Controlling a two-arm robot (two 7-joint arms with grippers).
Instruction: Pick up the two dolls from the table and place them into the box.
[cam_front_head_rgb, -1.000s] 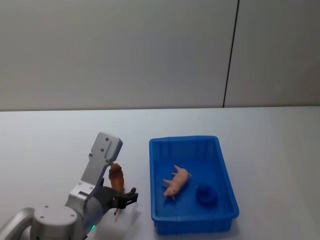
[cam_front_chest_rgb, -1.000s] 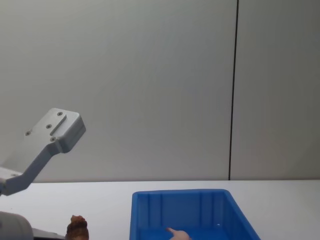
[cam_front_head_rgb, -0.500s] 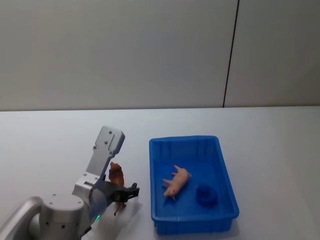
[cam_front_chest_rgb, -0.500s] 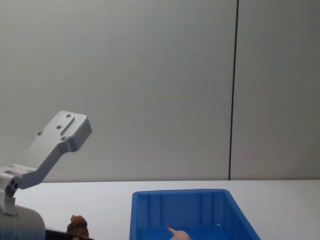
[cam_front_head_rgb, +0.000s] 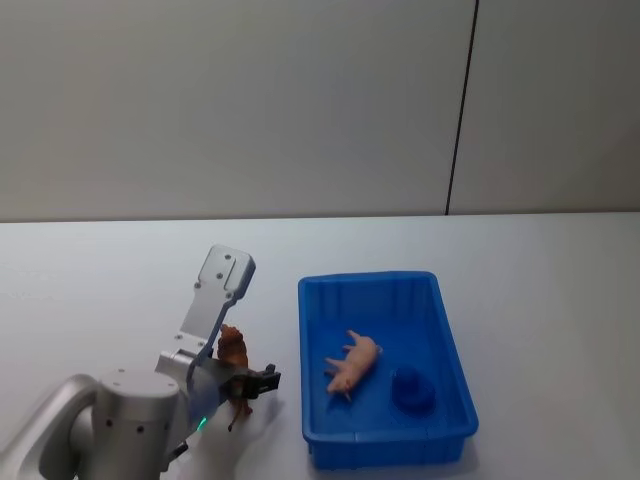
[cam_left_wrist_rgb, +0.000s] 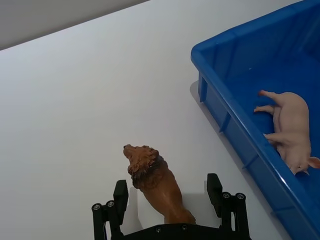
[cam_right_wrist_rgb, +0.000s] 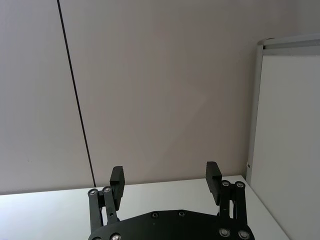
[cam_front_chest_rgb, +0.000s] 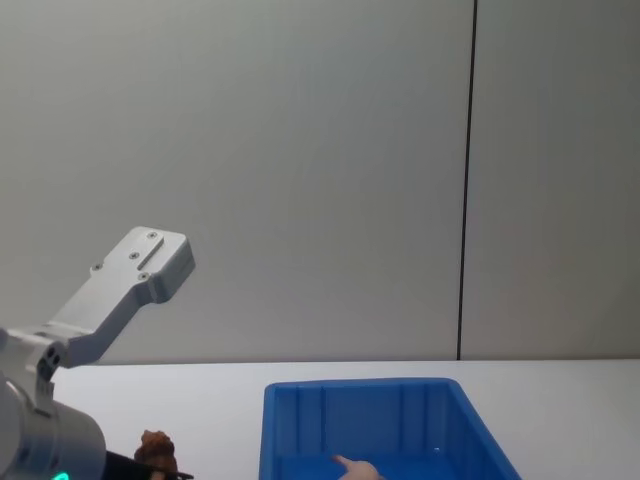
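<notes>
Head view, lower left of frame: our left gripper (cam_front_head_rgb: 243, 383) sits low over the white table (cam_front_head_rgb: 120, 280), just left of the blue bin (cam_front_head_rgb: 440, 310). The brown lion figure (cam_front_head_rgb: 233, 352) stands between its fingers. In the left wrist view the two black fingers (cam_left_wrist_rgb: 120, 195) are spread wide, one on each side of the lion (cam_left_wrist_rgb: 157, 182), with a clear gap of white table showing between each pad and the lion's body. So we record the left gripper (cam_left_wrist_rgb: 167, 192) as open, straddling the toy but not touching it. The lion is upright on the table, head raised, just beside the middle of the bin's left wall and apart from it.

The pink pig figure (cam_front_head_rgb: 353, 363) lies on its side on the bin floor, centre-left of the bin, legs pointing toward the left wall. Next to it, toward the lower right of the bin, sits a small dark blue round object (cam_front_head_rgb: 410, 389); we cannot tell what it is.

Chest view, bottom edge: the lion's mane (cam_front_chest_rgb: 154, 446) shows at lower left, the bin's rim (cam_front_chest_rgb: 360, 385) at lower centre, with a bit of the pig (cam_front_chest_rgb: 352, 467) inside.

Right wrist view: our right gripper (cam_right_wrist_rgb: 166, 183) is raised, facing a grey wall (cam_right_wrist_rgb: 160, 90), fingers apart and holding nothing.
</notes>
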